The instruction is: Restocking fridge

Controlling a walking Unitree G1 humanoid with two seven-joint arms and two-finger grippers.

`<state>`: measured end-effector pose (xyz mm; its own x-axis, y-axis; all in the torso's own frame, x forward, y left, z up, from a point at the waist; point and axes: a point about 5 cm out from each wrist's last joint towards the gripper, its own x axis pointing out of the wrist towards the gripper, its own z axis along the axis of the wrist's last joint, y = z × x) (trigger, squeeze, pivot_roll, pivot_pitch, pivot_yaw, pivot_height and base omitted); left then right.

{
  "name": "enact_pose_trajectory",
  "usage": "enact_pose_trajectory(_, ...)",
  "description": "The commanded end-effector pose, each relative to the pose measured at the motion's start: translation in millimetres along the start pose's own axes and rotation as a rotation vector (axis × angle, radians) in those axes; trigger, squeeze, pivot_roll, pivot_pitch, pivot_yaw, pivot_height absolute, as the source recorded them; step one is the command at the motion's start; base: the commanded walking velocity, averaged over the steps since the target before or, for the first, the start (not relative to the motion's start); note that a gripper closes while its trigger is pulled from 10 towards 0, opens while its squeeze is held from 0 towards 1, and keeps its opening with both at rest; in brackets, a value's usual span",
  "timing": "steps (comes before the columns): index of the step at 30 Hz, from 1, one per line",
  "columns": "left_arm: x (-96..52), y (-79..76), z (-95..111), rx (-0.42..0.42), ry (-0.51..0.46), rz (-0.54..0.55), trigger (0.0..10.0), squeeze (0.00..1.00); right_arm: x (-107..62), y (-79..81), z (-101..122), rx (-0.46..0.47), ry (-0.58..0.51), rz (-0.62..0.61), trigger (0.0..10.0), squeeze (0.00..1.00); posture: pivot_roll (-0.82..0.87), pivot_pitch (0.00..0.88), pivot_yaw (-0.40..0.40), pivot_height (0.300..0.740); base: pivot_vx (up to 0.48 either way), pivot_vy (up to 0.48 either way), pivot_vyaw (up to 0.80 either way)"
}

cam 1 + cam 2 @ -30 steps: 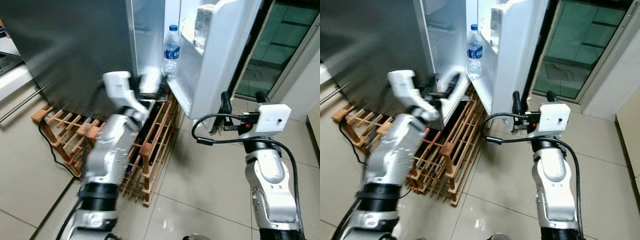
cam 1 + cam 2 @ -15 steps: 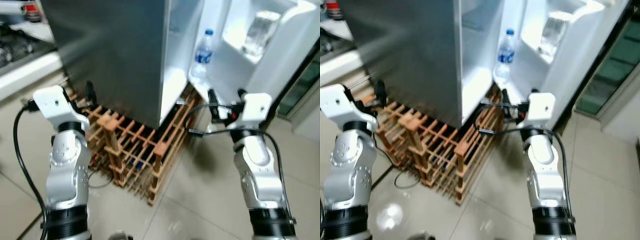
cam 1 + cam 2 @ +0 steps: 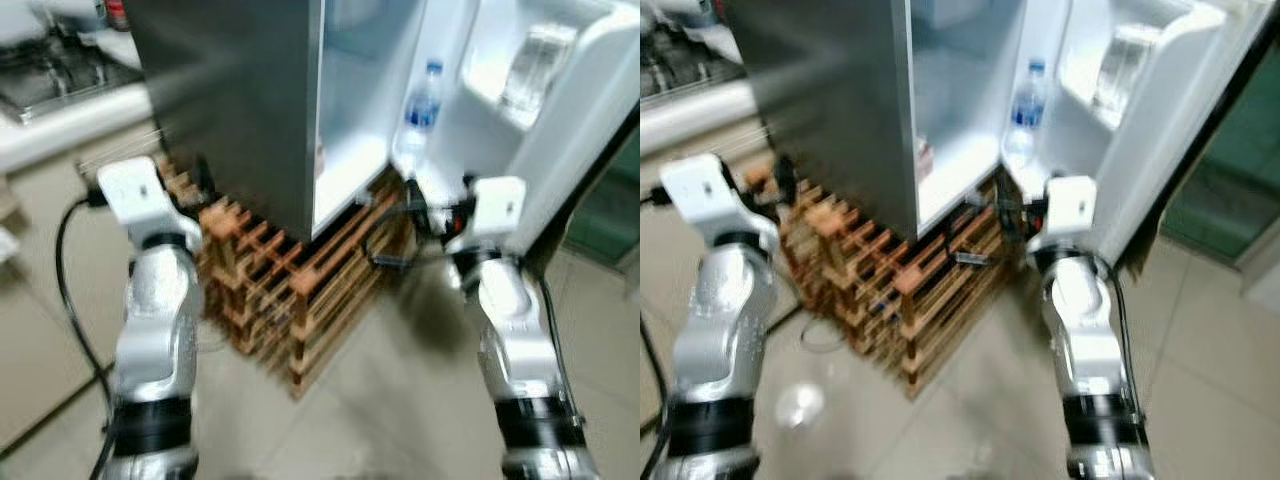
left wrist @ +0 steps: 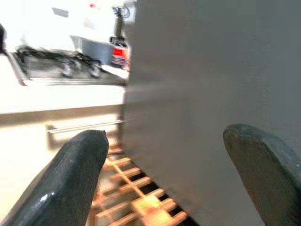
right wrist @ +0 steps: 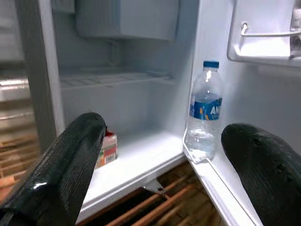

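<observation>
The grey fridge [image 3: 240, 100] stands with its door [image 3: 570, 130] swung wide. A water bottle [image 5: 203, 110] with a blue label stands upright on the door's lowest ledge. A small carton [image 5: 107, 149] sits on the bottom shelf inside. My right gripper [image 5: 164, 174] is open and holds nothing. It hovers low in front of the opening, a short way from the bottle. My left gripper [image 4: 164, 179] is open too, off to the left, facing the fridge's grey side wall with nothing between its fingers.
A wooden slatted rack [image 3: 290, 290] lies on the tiled floor against the fridge's base, between my arms. A kitchen counter [image 3: 60, 120] with a hob [image 4: 61, 68] runs along the left. A clear container [image 3: 535, 65] sits in the upper door bin.
The left arm has swung from the fridge's base out to the left of the rack. The camera has turned, so more of the fridge's inside shows. The right arm has moved from beside the door's edge to in front of the opening.
</observation>
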<state>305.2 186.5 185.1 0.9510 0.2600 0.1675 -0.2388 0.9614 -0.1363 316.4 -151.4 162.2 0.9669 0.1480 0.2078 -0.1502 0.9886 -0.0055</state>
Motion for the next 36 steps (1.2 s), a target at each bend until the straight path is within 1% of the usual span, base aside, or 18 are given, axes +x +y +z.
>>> enact_pose_trajectory(1,1.4,-0.2,0.0,0.009,0.004,0.007,10.0,0.0,2.2,0.2,4.1,0.004,-0.025,-0.01,10.0,0.0,-0.06,0.0,-0.009,0.74,0.33,-0.345,0.59)
enact_pose_trajectory(6,1.0,-0.3,-3.7,0.023,0.023,0.018,10.0,0.0,-0.1,1.6,3.4,0.002,-0.026,-0.008,10.0,0.0,-0.07,0.0,-0.005,0.74,0.349,-0.324,0.57)
enact_pose_trajectory(10,4.9,-5.2,-8.2,0.029,0.046,0.012,10.0,0.0,-1.2,-3.4,1.3,-0.019,-0.016,-0.028,10.0,0.0,-0.09,0.0,0.002,0.74,0.368,-0.304,0.51)
enact_pose_trajectory(14,7.1,-11.1,-8.1,0.033,0.045,-0.012,10.0,0.0,0.1,-4.2,1.8,-0.031,-0.01,-0.026,10.0,0.0,-0.09,0.0,0.003,0.74,0.371,-0.3,0.47)
enact_pose_trajectory(16,6.8,-14.6,-7.7,0.048,0.042,-0.03,10.0,0.0,0.3,-5.5,1.8,-0.03,-0.014,-0.032,10.0,0.0,-0.09,0.0,-0.001,0.74,0.364,-0.307,0.0)
enact_pose_trajectory(20,5.3,-14.6,-11.2,0.023,0.057,-0.027,10.0,0.0,1.0,-7.5,1.1,-0.035,-0.009,-0.041,10.0,0.0,-0.09,0.0,-0.003,0.74,0.345,-0.33,0.0)
enact_pose_trajectory(23,4.9,-12.2,-12.7,0.006,0.054,-0.015,10.0,0.0,1.3,-12.4,-2.2,-0.047,0.016,-0.038,10.0,0.0,-0.09,0.0,-0.009,0.74,0.0,0.0,0.0)
enact_pose_trajectory(24,4.9,-12.2,-12.7,0.006,0.054,-0.015,10.0,0.0,1.3,-12.4,-2.2,-0.047,0.016,-0.038,10.0,0.0,-0.09,0.0,-0.009,0.74,0.0,0.0,0.0)
enact_pose_trajectory(26,5.0,-11.2,-12.8,0.011,0.053,-0.002,10.0,0.0,-0.2,-19.7,-4.8,-0.045,0.037,-0.046,10.0,0.0,-0.09,0.0,-0.015,0.74,0.0,0.0,0.0)
enact_pose_trajectory(28,5.0,-10.9,-12.9,0.01,0.054,0.0,10.0,0.0,-0.5,-21.5,-5.3,-0.044,0.04,-0.049,10.0,0.0,-0.09,0.0,-0.015,0.74,0.0,0.0,0.0)
enact_pose_trajectory(30,4.9,-8.9,-13.4,0.011,0.057,0.002,10.0,0.0,-1.0,-26.9,-7.0,-0.046,0.053,-0.057,10.0,0.0,-0.09,0.0,-0.011,0.74,0.0,0.0,0.0)
enact_pose_trajectory(34,4.4,-8.1,-12.9,0.013,0.057,0.002,10.0,0.0,-1.4,-30.4,-7.1,-0.054,0.059,-0.062,10.0,0.0,-0.09,0.0,-0.007,0.74,0.0,0.0,0.0)
enact_pose_trajectory(36,3.8,-7.1,-12.0,0.019,0.057,0.001,10.0,0.0,-1.9,-37.0,-6.5,-0.068,0.066,-0.069,10.0,0.0,-0.09,0.0,-0.005,0.74,0.0,0.0,0.0)
